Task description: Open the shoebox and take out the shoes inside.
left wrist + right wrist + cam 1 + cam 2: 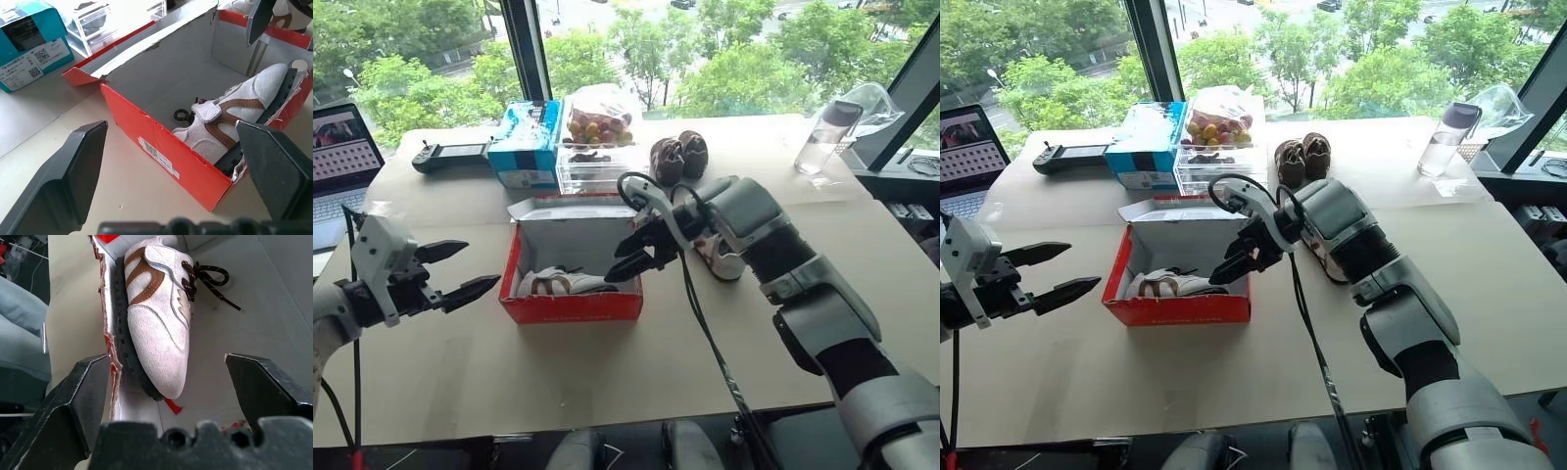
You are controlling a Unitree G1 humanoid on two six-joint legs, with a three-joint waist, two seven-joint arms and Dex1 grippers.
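The red shoebox [573, 306] stands open in the middle of the table, its lid folded back behind it. One white shoe [159, 328] with brown stripes and dark laces lies inside along the front wall [161, 147]. A second white shoe [717, 259] rests on the table just right of the box, partly hidden by my right arm. My right gripper [614, 261] hangs open over the box's right end, above the toe of the shoe inside, touching nothing. My left gripper [482, 263] hovers open to the left of the box, pointing at it.
Behind the shoebox stand a blue carton [529, 142], a clear container of fruit [597, 147] and a dark brown pair of shoes [678, 157]. A black controller [450, 155] and a laptop [342, 157] sit far left, a water bottle [827, 137] far right.
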